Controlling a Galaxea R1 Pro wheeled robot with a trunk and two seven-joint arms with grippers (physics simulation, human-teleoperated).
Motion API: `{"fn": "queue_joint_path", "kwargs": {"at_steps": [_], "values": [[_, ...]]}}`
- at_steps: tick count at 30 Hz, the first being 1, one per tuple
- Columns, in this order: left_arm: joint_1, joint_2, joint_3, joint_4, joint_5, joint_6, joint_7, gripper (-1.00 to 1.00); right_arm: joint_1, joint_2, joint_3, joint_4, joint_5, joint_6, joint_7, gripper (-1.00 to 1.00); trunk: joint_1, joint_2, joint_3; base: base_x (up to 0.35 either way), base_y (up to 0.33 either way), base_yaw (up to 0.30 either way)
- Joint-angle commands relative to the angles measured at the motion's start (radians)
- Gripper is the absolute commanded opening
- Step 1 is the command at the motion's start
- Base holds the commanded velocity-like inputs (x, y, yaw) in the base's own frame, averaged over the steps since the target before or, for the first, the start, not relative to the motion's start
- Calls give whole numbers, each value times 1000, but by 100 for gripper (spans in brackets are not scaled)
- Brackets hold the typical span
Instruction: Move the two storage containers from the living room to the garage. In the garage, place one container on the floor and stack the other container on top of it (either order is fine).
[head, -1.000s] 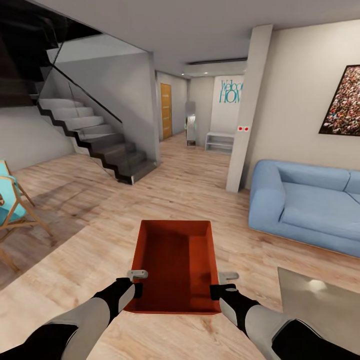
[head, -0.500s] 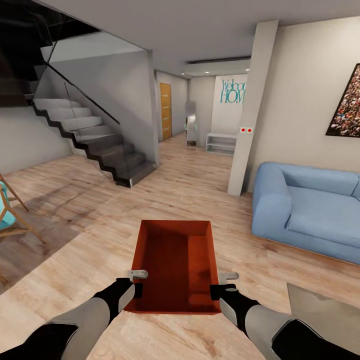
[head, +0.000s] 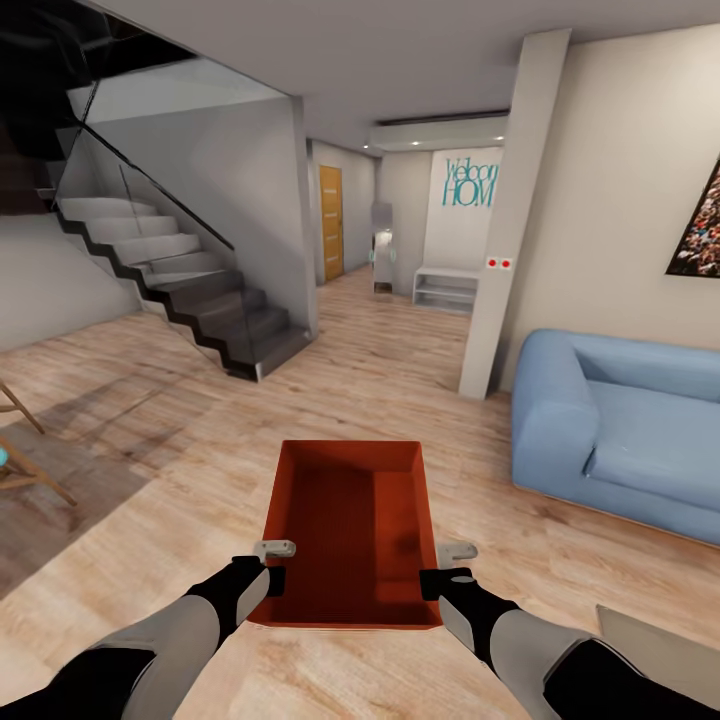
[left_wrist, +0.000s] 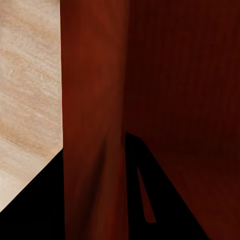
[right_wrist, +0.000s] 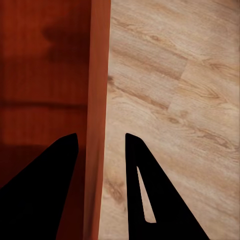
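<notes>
Red-orange storage container held between both grippers: left gripper pinching its left wall, right gripper pinching its right wall, above wood-plank floor.

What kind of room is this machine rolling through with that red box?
It looks like the living area of a home: a light blue sofa on a wood-plank floor, a staircase with a glass rail, and a hallway leading to a wooden door. The red-orange container is carried between both arms.
</notes>
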Motion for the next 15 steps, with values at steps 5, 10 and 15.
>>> {"fn": "queue_joint_path", "kwargs": {"at_steps": [5,10,15], "values": [[-1,0,13,-6,-33,1,16,-100,0,0,19,-1,-16,6,-1,-100,1,-2,-2,321,0,0],[-1,0,13,-6,-33,1,16,-100,0,0,19,-1,-16,5,-1,-100,1,-2,-2,321,0,0],[-1,0,13,-6,-33,1,16,-100,0,0,19,-1,-16,6,-1,-100,1,-2,-2,321,0,0]]}}
